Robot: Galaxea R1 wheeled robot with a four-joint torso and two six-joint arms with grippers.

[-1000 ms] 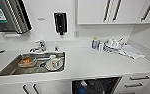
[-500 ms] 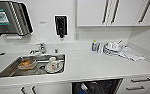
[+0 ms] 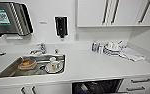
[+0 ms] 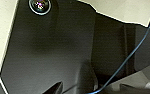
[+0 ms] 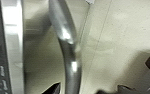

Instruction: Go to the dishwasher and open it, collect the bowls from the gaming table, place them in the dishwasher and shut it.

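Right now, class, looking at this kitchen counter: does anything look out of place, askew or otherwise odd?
Mildly, yes. The sink holds unwashed dishes: a bowl with orange leftovers and a cup on a plate. A cloth lies crumpled on the counter beside stacked dishes. Below, the dishwasher shows its dark interior, so it appears open. Nothing looks spilled or broken.

My wrist plate (image 4: 53, 50) was wide, dark and matte. A round glossy fitting (image 4: 39, 5) sat at one corner. A thin blue cable (image 4: 131, 58) curved across it.
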